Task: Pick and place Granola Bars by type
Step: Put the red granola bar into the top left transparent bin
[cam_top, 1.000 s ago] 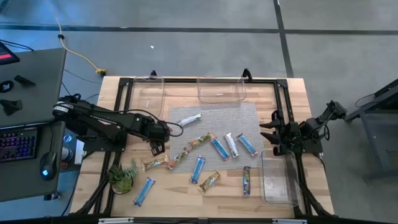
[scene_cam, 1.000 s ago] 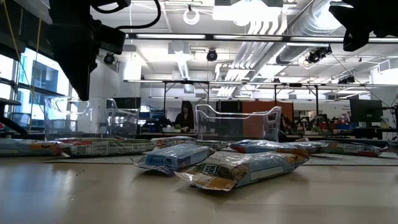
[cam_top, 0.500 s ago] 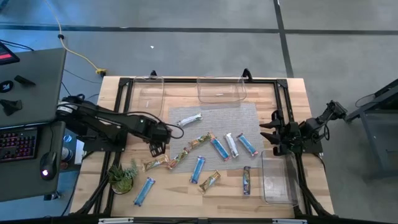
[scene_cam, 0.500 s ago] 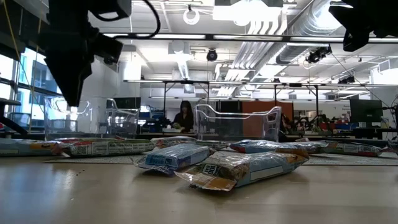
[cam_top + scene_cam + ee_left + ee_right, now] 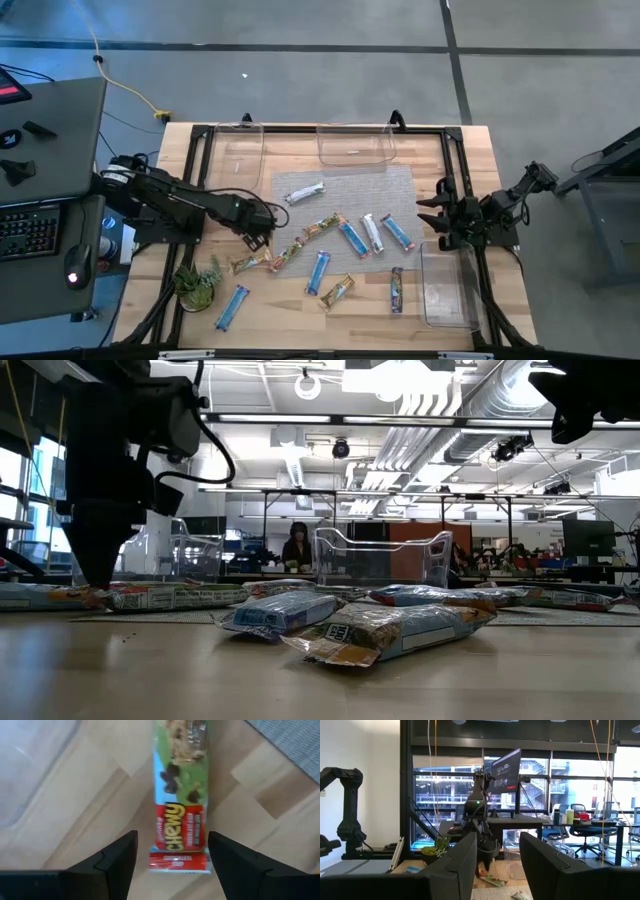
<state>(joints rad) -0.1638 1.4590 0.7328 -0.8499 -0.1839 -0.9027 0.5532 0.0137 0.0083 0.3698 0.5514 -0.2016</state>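
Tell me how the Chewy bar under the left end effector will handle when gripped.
The Chewy bar lies flat, so it probably won't roll. Its glossy wrapper looks slippery. The open left end effector straddles its narrow width, likely a light, slightly flexible pick.

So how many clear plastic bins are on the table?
3, by the high view: top-left bin, top-centre bin, lower-right bin. None seems hidden.

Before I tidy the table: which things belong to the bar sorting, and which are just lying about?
Job:
granola bars
Chewy bar between the open left gripper
clear bins
right gripper, waiting open at the table edge

Lying about:
plant
keyboard
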